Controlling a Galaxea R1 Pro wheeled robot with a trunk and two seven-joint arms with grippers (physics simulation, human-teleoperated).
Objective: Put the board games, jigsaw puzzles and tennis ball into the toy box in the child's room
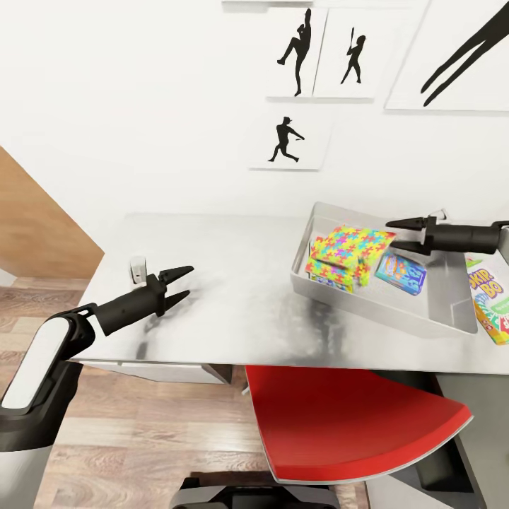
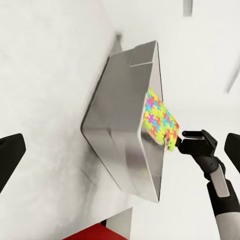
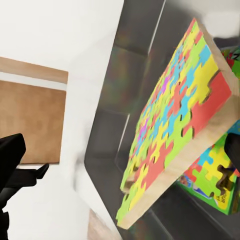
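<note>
A red chair with a grey-edged seat is the landmark, low in the head view. Wood-plank floor spreads beside and beneath it. On the white wall far above it hang black baseball-player silhouette pictures. A brown wooden panel stands off to its side.

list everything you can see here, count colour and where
toy box: 1, light grey, on the table's right part
jigsaw puzzles: 2, multicoloured, stacked tilted in the toy box
board games: 3; blue one and a green-yellow one under the puzzles in the toy box, Skip-Bo one right of it
table: 1, grey
chair: 1, red, under the table's front edge
silhouette pictures: black on white, on the wall
left gripper: open, over the table
right gripper: open, above the toy box
</note>
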